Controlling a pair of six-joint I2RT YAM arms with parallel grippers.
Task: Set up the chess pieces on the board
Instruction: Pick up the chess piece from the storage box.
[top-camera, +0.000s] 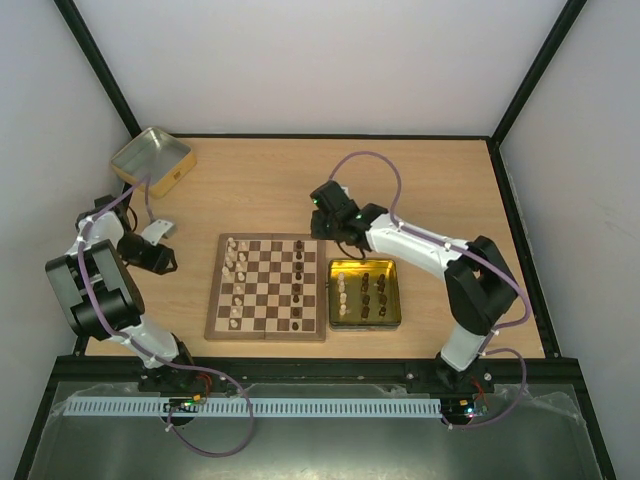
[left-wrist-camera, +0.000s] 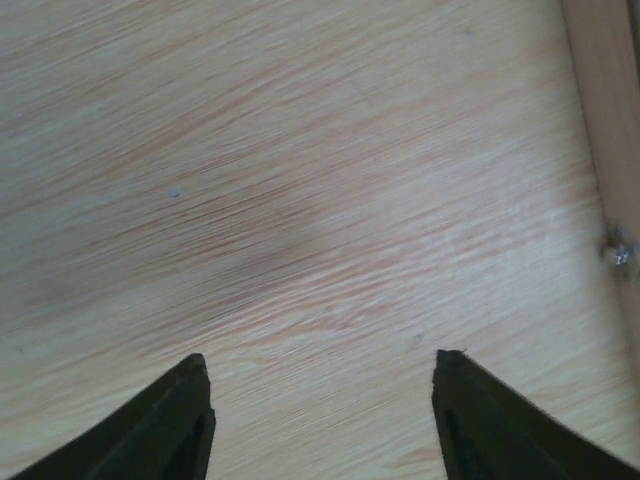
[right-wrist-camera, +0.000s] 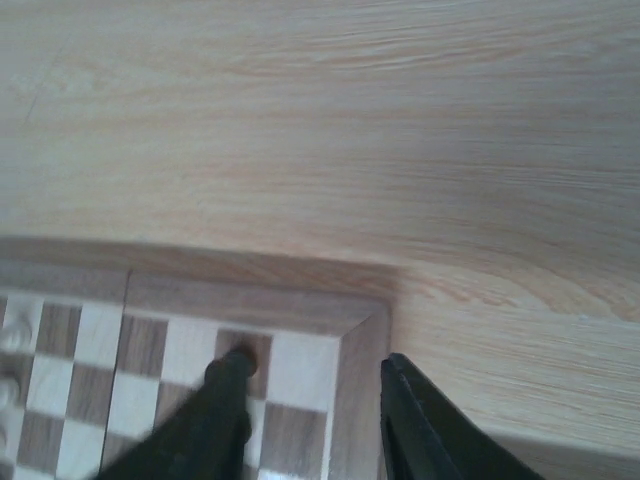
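**Two robot arms at a half-set chessboard, both grippers open**

Seen from above, a wooden table (top-camera: 260, 190) carries the board (top-camera: 268, 285) near the middle of its near edge. Pale pieces (top-camera: 235, 280) stand in rows along the board's left side. Dark pieces (top-camera: 300, 282) form a single row one file in from its right side. A yellow tin (top-camera: 365, 263) sits just beside the board's right edge and holds more chess pieces (top-camera: 364, 290), pale and dark together. A silvery tin (top-camera: 152, 160) sits at the table's far left corner, well apart from the board.

The overhead view does not show how the jaws stand; the wrist cameras do.

The left wrist view shows the left gripper (left-wrist-camera: 320, 395) with its fingers spread, nothing between them, and bare table grain beneath. A wooden strip (left-wrist-camera: 605, 150) with a small screw (left-wrist-camera: 620, 250) runs down the right of that view. No piece appears there.

The right wrist view shows the right gripper (right-wrist-camera: 310, 405) over the board's far right corner, its fingers parted and not clamped on anything. A small dark rounded top (right-wrist-camera: 243, 357) shows at the tip of one finger, over a dark square one in from the corner. The view is too blurred to tell whether the finger touches it.
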